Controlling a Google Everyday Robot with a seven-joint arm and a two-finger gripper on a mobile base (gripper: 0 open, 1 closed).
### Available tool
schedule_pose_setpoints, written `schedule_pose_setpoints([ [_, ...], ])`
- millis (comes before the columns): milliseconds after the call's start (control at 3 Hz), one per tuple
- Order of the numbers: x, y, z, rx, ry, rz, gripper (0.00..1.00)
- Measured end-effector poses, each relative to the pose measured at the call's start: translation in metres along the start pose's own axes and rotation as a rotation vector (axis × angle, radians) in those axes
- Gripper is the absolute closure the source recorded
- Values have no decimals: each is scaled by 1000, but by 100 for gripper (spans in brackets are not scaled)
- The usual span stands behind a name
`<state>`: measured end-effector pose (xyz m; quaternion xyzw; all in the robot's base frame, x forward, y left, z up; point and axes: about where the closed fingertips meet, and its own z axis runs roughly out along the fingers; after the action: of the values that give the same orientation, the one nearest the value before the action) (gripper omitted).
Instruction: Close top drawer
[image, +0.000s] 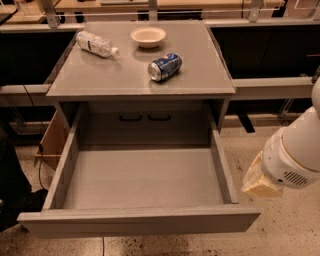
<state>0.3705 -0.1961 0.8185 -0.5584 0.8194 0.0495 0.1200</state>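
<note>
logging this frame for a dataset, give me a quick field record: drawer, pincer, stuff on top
top drawer: pulled far out, nothing visible inside
pincer: low on the right, beside the drawer's right side wall, no contact visible
cabinet top: holds three things
bottle: clear plastic, lying on its side, back left
bowl: pale, upright, back centre
can: blue, lying on its side, in front of the bowl
task state: drawer not yet closed
</note>
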Motion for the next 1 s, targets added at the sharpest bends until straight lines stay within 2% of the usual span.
schedule_pose_setpoints([
  [333, 1, 1, 2, -4, 3, 1, 96],
  [667, -1, -2, 0, 3, -16, 0, 100],
  [1000, -4, 16, 17, -15, -57, 26, 100],
])
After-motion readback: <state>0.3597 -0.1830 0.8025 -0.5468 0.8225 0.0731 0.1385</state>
